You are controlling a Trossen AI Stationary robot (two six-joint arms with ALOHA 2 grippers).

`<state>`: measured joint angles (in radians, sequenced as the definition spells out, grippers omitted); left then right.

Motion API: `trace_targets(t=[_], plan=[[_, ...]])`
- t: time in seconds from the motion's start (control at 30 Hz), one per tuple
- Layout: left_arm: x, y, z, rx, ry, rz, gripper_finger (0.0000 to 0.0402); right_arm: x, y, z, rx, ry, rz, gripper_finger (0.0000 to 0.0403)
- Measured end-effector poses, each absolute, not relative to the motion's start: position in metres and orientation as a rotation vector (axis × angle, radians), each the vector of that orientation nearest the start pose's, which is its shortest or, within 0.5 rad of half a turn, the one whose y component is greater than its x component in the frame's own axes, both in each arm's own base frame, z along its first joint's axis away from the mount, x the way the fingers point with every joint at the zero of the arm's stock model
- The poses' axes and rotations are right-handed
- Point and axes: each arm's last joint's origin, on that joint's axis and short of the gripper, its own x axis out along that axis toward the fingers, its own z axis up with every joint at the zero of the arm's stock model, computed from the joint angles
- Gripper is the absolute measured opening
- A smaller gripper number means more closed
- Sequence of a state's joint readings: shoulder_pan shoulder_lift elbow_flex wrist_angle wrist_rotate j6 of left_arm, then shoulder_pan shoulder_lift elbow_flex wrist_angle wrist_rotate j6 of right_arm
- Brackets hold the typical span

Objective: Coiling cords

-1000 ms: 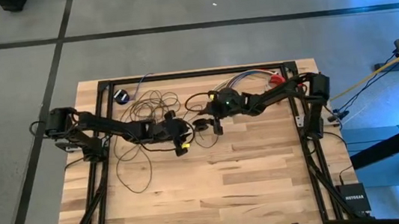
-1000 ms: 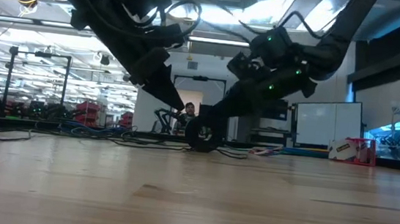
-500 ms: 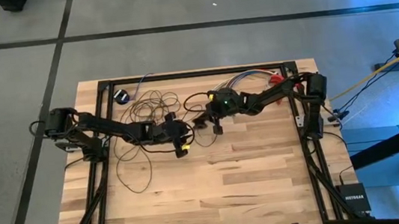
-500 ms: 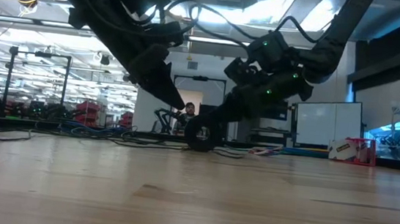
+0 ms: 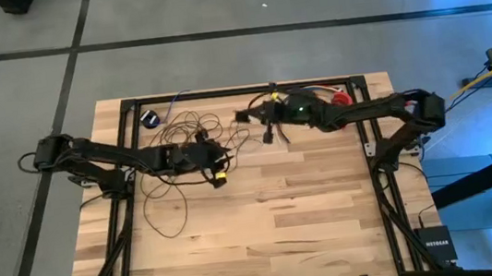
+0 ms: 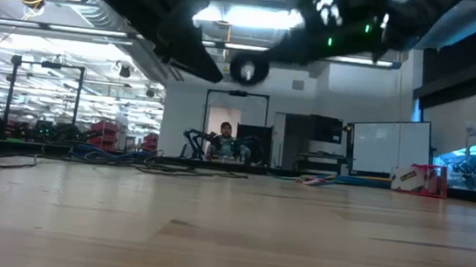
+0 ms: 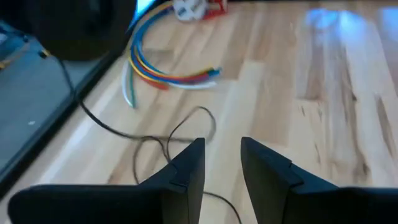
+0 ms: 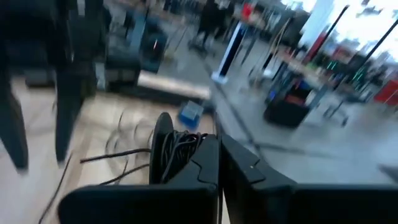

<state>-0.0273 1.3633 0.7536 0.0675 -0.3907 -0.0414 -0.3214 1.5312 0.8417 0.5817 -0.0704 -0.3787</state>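
Note:
The cords are a thin dark wire. Part of it lies in loose loops (image 5: 181, 136) on the wood at the far left, beside a small black puck (image 5: 149, 118). Part is wound into a small round coil (image 6: 246, 69), which my right gripper (image 8: 217, 142) is shut on, high above the table near the far edge (image 5: 244, 117). My left gripper (image 7: 222, 146) hovers over the loops (image 5: 221, 164). Its fingers are parted, with bare wood showing between them and one strand (image 7: 193, 124) lying on the table beyond. My right gripper pinches several strands of the coil (image 8: 186, 144) between its two fingers, which lie nearly level and point toward the table's left. The round coil (image 8: 166, 152) sits beside the fingertips, lifted clear of the table. A loose strand (image 8: 93, 158) trails away from it.
A bundle of multicoloured wires (image 7: 161, 68) and a red-and-white object (image 5: 342, 99) lie at the far right. A black frame rail (image 5: 240, 89) runs along the far edge. Bare wood (image 5: 274, 218) fills the near half. A person (image 6: 223, 136) sits in the room behind.
My right gripper has risen steeply and gone toward the far edge, tipping up to nearly level. It has carried the coil from the table top to high above it. My left gripper has also risen a little over the loops.

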Motion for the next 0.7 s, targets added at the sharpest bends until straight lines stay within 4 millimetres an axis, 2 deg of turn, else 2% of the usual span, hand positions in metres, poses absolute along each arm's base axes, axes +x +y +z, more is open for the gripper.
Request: trace_targets(t=[0.17, 0.37, 0.5, 0.57, 0.7], plan=[[0.282, 0.005, 0.231, 0.088, 0.453, 0.398, 0.0098, 0.316, -0.099, 0.281, -0.384, 0.051, -0.235, 0.0011], [0.287, 0.005, 0.242, 0.117, 0.349, 0.399, 0.0098, 0.323, -0.092, 0.301, -0.451, -0.008, -0.195, 0.0005], [0.285, 0.007, 0.248, 0.156, 0.316, 0.473, 0.0098, 0.326, -0.09, 0.321, -0.523, -0.056, -0.203, 0.0008], [0.279, 0.008, 0.261, 0.177, 0.311, 0.535, 0.0098, 0.327, -0.088, 0.321, -0.52, -0.033, -0.191, 0.0006], [0.263, 0.009, 0.291, 0.161, 0.255, 0.574, 0.0098, 0.329, -0.084, 0.309, -0.548, 0.082, -0.176, 0.0004]])
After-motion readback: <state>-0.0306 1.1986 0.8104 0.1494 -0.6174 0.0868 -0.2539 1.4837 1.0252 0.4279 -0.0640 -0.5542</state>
